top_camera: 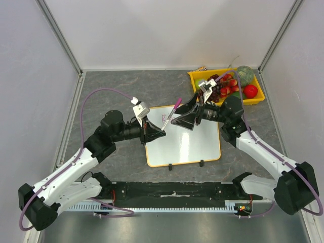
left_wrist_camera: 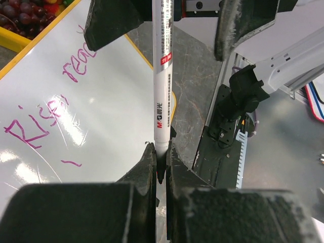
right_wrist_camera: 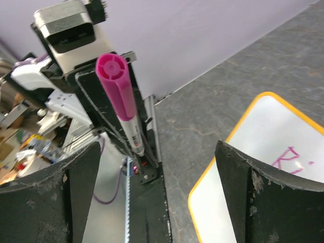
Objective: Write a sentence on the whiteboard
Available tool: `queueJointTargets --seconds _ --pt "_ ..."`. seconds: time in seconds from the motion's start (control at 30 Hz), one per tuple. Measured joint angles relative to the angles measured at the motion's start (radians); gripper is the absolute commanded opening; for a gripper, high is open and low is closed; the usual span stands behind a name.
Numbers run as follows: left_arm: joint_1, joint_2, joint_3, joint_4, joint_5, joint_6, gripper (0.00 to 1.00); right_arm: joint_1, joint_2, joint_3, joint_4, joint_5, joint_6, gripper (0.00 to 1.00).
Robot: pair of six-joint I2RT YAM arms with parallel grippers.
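Note:
The whiteboard (top_camera: pixel 185 144) lies flat at the table's middle, with two black clips on its near edge. The sentence (left_wrist_camera: pixel 48 109) is pink and reads about "Rise, reac", with a short stroke below; part of it shows in the right wrist view (right_wrist_camera: pixel 293 157). My left gripper (top_camera: pixel 158 132) (left_wrist_camera: pixel 162 164) is shut on the nib end of a white marker (left_wrist_camera: pixel 161 76), which points up and right over the board's far left corner. My right gripper (top_camera: pixel 188 114) (right_wrist_camera: pixel 157 197) is open, its fingers (left_wrist_camera: pixel 109 20) on either side of the marker's pink end (right_wrist_camera: pixel 115 83), not touching it.
A yellow fruit tray (top_camera: pixel 193 76) with grapes, a red apple (top_camera: pixel 250 91) and a green vegetable stands at the back right, just behind the right gripper. Enclosure walls close the sides and back. A black base rail (top_camera: pixel 172 191) runs along the near edge.

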Motion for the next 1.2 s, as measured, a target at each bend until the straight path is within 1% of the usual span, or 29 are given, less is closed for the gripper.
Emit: queueJointTargets --seconds 0.17,0.23,0.27,0.43,0.53,0.63,0.83,0.93,0.97,1.0,1.07,1.13,1.17,1.2 --pt "-0.019 0.015 0.047 -0.066 0.000 0.044 0.02 0.000 0.020 0.032 0.026 -0.101 0.057 0.75" --pt "-0.031 0.036 0.060 -0.084 0.001 0.059 0.02 0.000 0.034 0.045 0.025 -0.123 0.069 0.60" --pt "-0.036 0.046 0.063 -0.093 0.002 0.065 0.02 0.000 0.040 0.049 0.025 -0.129 0.072 0.55" --pt "-0.051 0.069 0.064 -0.126 0.000 0.085 0.02 0.001 0.055 0.053 -0.006 -0.150 0.079 0.37" --pt "-0.052 0.067 0.064 -0.133 -0.001 0.091 0.02 0.002 0.064 0.057 -0.038 -0.156 0.070 0.36" --pt "-0.052 0.064 0.064 -0.142 -0.007 0.092 0.02 0.003 0.071 0.064 -0.071 -0.161 0.056 0.41" --pt "-0.054 0.064 0.064 -0.142 -0.008 0.095 0.02 0.014 0.072 0.066 -0.103 -0.169 0.040 0.40" --pt "-0.054 0.064 0.064 -0.142 -0.008 0.095 0.02 0.023 0.074 0.066 -0.108 -0.170 0.035 0.32" --pt "-0.054 0.064 0.064 -0.142 -0.008 0.095 0.02 0.024 0.074 0.066 -0.108 -0.170 0.033 0.26" --pt "-0.054 0.064 0.064 -0.142 -0.008 0.095 0.02 0.027 0.076 0.066 -0.108 -0.170 0.031 0.21" --pt "-0.053 0.064 0.064 -0.146 -0.010 0.095 0.02 0.032 0.079 0.066 -0.107 -0.170 0.028 0.00" --pt "-0.054 0.064 0.064 -0.146 -0.010 0.095 0.02 0.032 0.085 0.066 -0.107 -0.168 0.022 0.00" --pt "-0.053 0.064 0.064 -0.148 -0.013 0.095 0.15 0.032 0.088 0.066 -0.108 -0.166 0.021 0.00" --pt "-0.053 0.064 0.064 -0.150 -0.018 0.095 0.36 0.032 0.088 0.066 -0.108 -0.164 0.017 0.00"
